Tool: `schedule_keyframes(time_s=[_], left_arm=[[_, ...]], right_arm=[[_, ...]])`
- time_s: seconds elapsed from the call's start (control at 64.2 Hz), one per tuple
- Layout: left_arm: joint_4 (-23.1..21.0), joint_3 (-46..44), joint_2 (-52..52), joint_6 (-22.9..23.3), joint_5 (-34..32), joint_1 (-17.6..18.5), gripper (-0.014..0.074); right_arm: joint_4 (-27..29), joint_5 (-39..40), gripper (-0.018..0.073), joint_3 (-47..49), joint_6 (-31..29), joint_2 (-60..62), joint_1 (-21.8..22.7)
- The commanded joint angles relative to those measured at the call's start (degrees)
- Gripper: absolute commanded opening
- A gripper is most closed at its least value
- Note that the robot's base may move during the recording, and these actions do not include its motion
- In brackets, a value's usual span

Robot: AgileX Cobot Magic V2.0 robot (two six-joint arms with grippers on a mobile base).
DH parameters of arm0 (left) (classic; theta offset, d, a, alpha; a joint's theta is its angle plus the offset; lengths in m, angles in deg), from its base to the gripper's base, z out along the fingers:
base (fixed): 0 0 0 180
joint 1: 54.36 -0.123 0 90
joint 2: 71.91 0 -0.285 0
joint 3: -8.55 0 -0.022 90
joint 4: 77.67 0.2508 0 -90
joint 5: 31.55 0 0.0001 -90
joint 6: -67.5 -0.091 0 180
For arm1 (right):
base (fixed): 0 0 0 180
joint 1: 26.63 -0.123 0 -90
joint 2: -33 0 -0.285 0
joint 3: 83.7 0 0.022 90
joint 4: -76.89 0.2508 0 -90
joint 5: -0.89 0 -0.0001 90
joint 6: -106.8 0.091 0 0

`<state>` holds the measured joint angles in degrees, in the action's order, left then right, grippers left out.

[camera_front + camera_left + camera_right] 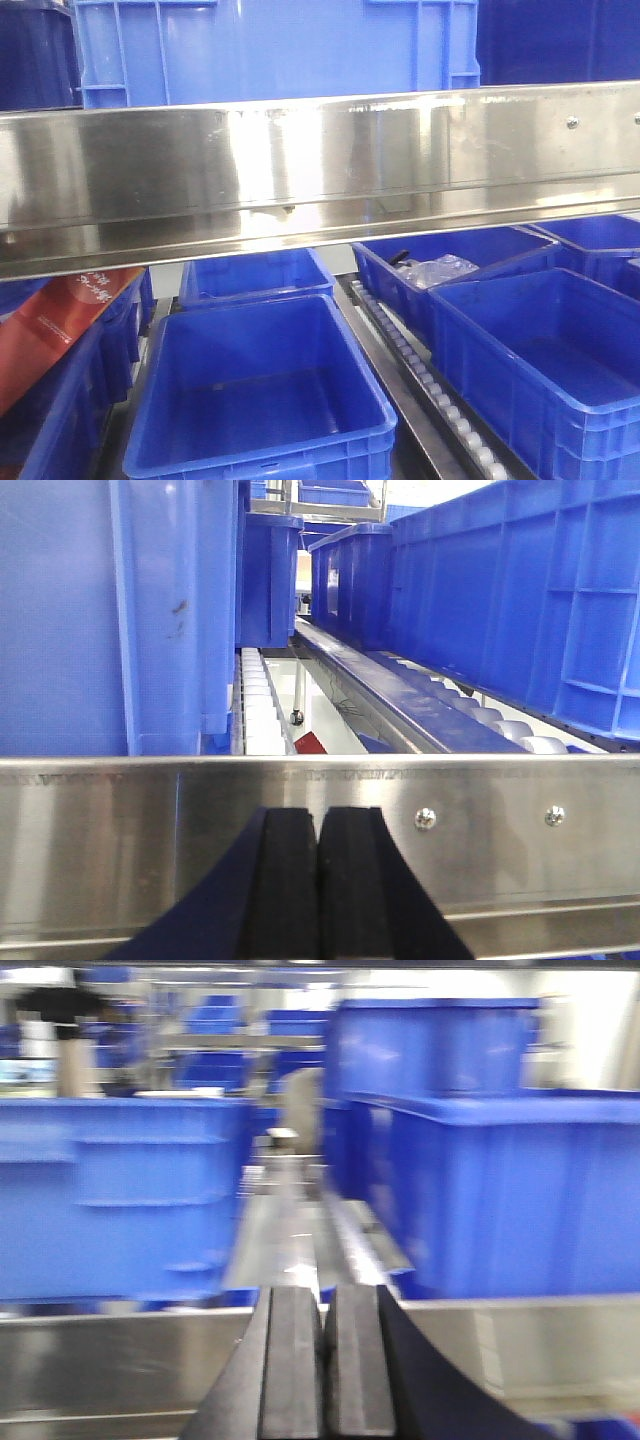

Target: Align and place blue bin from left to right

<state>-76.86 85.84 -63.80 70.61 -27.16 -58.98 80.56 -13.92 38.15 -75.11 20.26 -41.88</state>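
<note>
The blue bin (270,50) stands on the upper shelf behind a steel rail (320,170), in the top middle of the front view, lighter than the bins beside it. Neither gripper shows in that view. In the left wrist view my left gripper (318,825) is shut with nothing in it, its pads pressed together just before the steel rail (500,860). It points at the gap between two blue bin walls (100,610) (520,610). The blurred right wrist view shows my right gripper (325,1310) shut and empty before the rail, facing a gap between blue bins (110,1200) (520,1190).
Darker blue bins (35,55) (560,40) flank the blue bin on the upper shelf. Below the rail lie several open blue bins (260,390) (550,360), one holding clear plastic (440,270), beside a roller track (440,400). A red sheet (60,320) leans at left. Roller tracks (260,710) run away from the rail.
</note>
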Motion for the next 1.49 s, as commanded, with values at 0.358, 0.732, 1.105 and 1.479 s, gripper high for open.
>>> schedule_keyframes(time_s=[0.358, 0.732, 1.105, 1.479], left_arm=[[-0.3, -0.1, -0.3, -0.1, -1.1, -0.3, -0.0111], [-0.3, -0.1, -0.3, -0.1, -1.1, -0.3, -0.0111], [-0.3, -0.1, -0.3, -0.1, -1.1, -0.3, -0.0111], [-0.3, -0.1, -0.3, -0.1, -1.1, -0.3, -0.0111]], right_arm=[[1.1, 8.8, -0.0154, -19.1, -0.7, 5.0, 8.5], [0.7, 14.1, -0.0154, -19.1, -0.7, 5.0, 8.5], [0.7, 14.1, -0.0154, -19.1, -0.7, 5.0, 8.5], [0.7, 14.1, -0.0154, -19.1, -0.7, 5.0, 8.5]])
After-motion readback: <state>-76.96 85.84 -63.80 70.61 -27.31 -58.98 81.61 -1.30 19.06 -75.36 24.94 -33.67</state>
